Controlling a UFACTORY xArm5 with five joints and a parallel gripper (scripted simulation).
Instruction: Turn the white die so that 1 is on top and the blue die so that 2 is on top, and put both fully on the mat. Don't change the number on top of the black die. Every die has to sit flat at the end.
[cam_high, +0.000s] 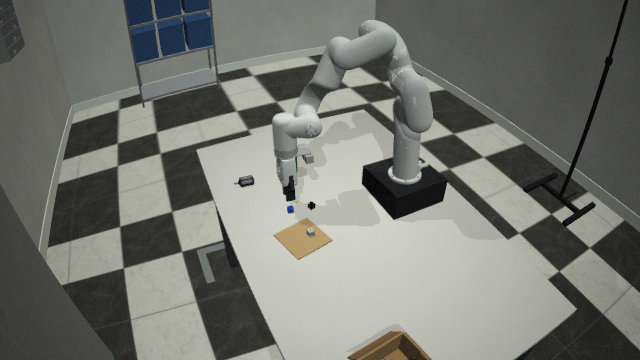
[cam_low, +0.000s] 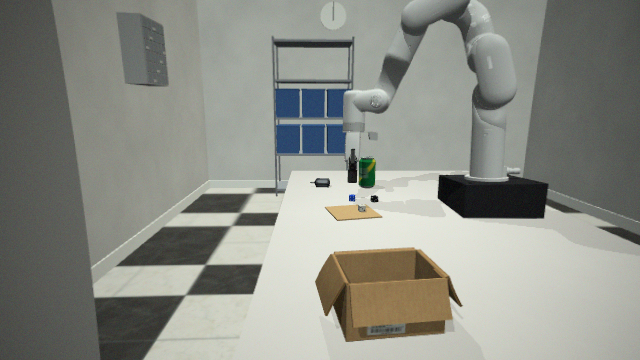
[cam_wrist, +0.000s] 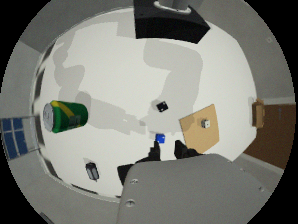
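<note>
The white die (cam_high: 310, 232) (cam_low: 362, 208) (cam_wrist: 205, 123) sits on the tan mat (cam_high: 298, 250) (cam_low: 345, 216) (cam_wrist: 198, 143), toward its robot-base side. The blue die (cam_high: 290, 209) (cam_low: 352, 198) (cam_wrist: 160, 138) lies on the table just off the mat. The black die (cam_high: 311, 205) (cam_low: 374, 198) (cam_wrist: 162, 106) lies on the table beside it, nearer the robot base. The numbers on top are too small to read surely. My gripper (cam_high: 289, 199) (cam_low: 352, 181) (cam_wrist: 166, 147) is open, its fingers partly apart with nothing between them. It hangs above the table, behind the blue die in the top and exterior views.
A green can (cam_low: 367, 172) (cam_wrist: 70, 116) stands behind the gripper. A small dark object (cam_high: 246, 181) (cam_low: 322, 182) (cam_wrist: 92, 171) lies near the table's left edge. An open cardboard box (cam_high: 392, 347) (cam_low: 400, 302) (cam_wrist: 258, 114) stands at the far end from the can. The black robot base (cam_high: 404, 192) (cam_low: 492, 197) is at the right.
</note>
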